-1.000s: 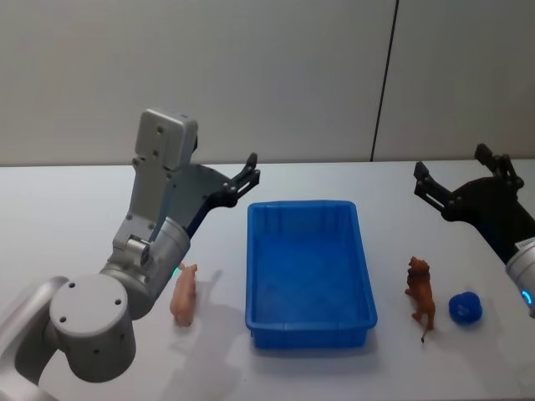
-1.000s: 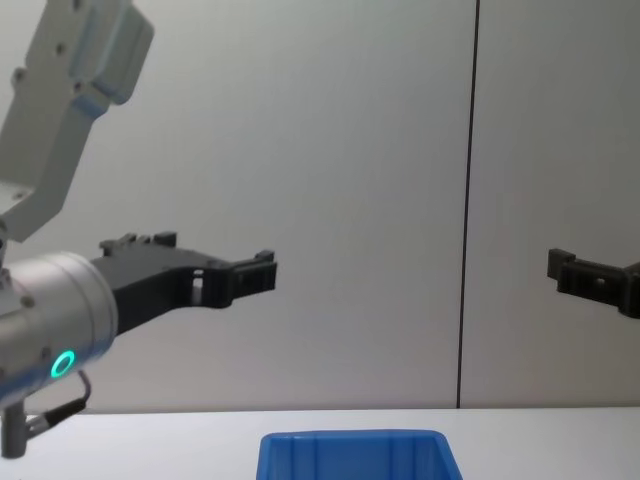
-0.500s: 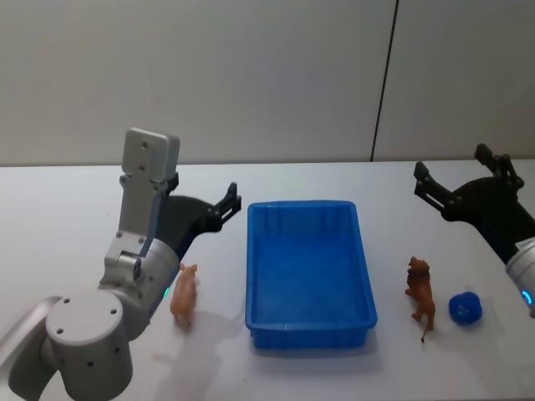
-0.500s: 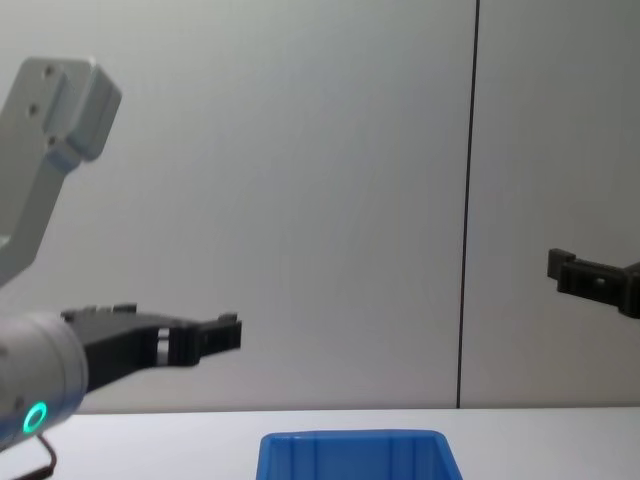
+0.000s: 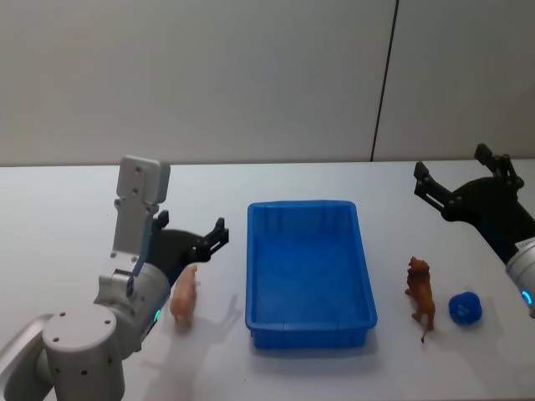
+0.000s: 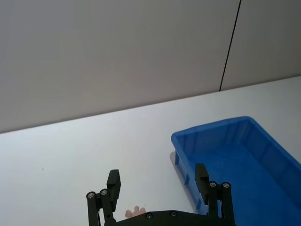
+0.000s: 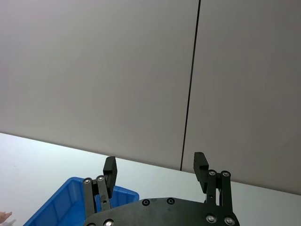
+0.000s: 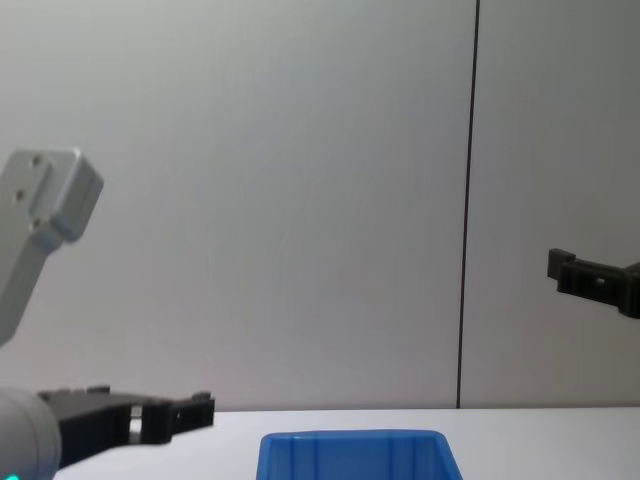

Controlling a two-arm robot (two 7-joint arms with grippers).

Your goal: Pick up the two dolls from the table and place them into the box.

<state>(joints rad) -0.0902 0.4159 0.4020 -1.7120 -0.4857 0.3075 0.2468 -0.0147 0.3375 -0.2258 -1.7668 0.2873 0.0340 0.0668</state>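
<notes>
One pig doll (image 5: 184, 296), likely light and stiff, wants pinching across its flanks; left claw (image 6: 157, 178) hangs near, spread wide.

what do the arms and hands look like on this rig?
Left arm and right arm: silver-grey rounded links, each with a glowing ring; the left carries a pale boxy block. Left hand and right hand: black, two-fingered, silver screws.

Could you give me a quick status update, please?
Left gripper open, low by the pink pig doll. Right gripper open, raised at far right. Lion doll on table, box empty. Blue ball beside lion.
</notes>
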